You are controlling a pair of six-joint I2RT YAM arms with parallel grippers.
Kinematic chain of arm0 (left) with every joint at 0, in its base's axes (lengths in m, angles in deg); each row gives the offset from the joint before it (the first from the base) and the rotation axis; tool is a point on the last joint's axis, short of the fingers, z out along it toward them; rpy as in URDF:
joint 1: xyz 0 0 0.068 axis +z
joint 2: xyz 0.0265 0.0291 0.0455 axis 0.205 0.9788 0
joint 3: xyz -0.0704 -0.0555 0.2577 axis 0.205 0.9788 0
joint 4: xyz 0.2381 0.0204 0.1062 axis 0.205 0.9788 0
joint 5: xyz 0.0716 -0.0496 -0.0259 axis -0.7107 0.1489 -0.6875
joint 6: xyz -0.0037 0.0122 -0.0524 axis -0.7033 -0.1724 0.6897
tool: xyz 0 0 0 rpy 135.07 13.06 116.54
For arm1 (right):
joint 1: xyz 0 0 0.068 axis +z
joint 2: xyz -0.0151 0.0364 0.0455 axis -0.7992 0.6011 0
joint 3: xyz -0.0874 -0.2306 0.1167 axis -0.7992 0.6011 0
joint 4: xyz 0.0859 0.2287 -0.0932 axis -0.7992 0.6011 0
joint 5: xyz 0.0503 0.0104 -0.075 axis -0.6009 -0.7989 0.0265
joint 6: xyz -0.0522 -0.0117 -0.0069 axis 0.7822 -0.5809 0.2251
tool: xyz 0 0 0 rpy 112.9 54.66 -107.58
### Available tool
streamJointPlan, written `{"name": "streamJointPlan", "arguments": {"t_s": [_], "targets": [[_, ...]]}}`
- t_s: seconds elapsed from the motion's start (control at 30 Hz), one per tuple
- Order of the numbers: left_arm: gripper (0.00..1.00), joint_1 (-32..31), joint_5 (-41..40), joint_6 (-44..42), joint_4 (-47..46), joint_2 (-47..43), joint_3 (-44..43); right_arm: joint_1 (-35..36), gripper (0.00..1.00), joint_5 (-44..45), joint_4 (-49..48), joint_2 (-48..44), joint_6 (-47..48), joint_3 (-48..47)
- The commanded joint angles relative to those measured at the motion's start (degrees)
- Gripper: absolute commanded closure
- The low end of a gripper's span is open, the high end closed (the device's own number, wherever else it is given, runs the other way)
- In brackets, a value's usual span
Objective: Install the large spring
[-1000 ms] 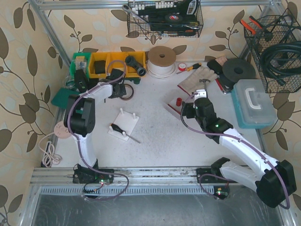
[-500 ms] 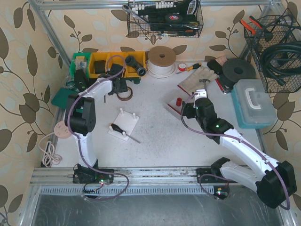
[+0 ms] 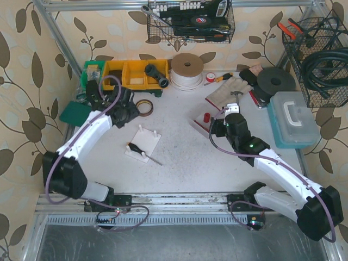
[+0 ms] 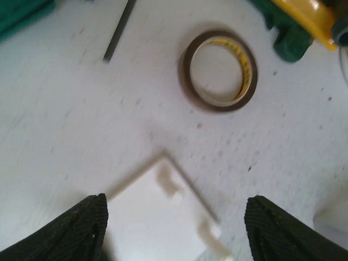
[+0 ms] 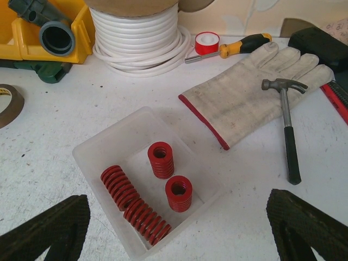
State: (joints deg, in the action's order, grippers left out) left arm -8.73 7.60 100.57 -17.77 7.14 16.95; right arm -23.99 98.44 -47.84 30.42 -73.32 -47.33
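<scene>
You see the peg plate (image 4: 157,217) cut off at six. A large spring (image 5: 147,220) lies ten-to-four. The left gripper (image 4: 175,216) and right gripper (image 5: 176,211) gape empty.

We see red springs (image 5: 161,159) in a clear tray (image 5: 103,142), a pale grey glove (image 5: 250,92) with a red cuff, a white coil (image 5: 138,38) and yellow bins (image 3: 133,70). We also see brown tape (image 4: 218,70), a white plate (image 4: 157,217), a teal toolbox (image 3: 283,136), and beige walls (image 3: 27,98) patterned with brown leaves.
</scene>
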Motion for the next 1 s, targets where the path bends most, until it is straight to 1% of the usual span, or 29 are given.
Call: {"name": "streamJointPlan", "arguments": {"t_s": [0.0, 0.1, 0.23, 0.37, 0.47, 0.57, 0.67, 0.83, 0.97], "targets": [[0.31, -1.8, 2.8, 15.1, 6.1, -9.0, 6.7, 0.4, 0.12, 1.3, 0.7, -0.3, 0.3, 0.1], [0.38, -4.0, 2.7, 21.9, 8.3, -14.0, 10.8, 0.6, 0.12, 1.3, 0.9, -0.6, 0.3, 0.0], [0.49, -10.2, 0.4, 30.3, 10.2, -18.5, 15.2, 0.7, 0.12, 1.7, 0.9, -0.9, 0.3, 0.2], [0.54, -13.6, -0.3, 36.8, 11.4, -19.3, 19.1, 0.7, 0.12, 2.1, 0.9, -0.8, 0.4, 0.3], [0.57, -14.5, -1.1, 39.3, 10.1, -18.4, 22.0, 0.7, 0.12, 2.2, 1.0, -0.7, 0.5, 0.3], [0.58, -14.5, -1.0, 39.7, 6.0, -16.5, 24.3, 0.7, 0.12, 2.4, 0.8, -0.6, 0.5, 0.3], [0.55, -14.5, 0.8, 38.6, 2.3, -13.3, 24.8, 0.8, 0.12, 2.4, 0.8, -0.5, 0.5, 0.3], [0.49, -14.5, 1.2, 38.0, 1.1, -8.2, 24.5, 0.8, 0.12, 2.5, 0.8, -1.0, 0.6, 0.3], [0.48, -14.5, 1.8, 37.7, -1.3, -5.8, 25.1, 0.9, 0.12, 2.4, 0.9, -1.2, 0.6, 0.3]]}}
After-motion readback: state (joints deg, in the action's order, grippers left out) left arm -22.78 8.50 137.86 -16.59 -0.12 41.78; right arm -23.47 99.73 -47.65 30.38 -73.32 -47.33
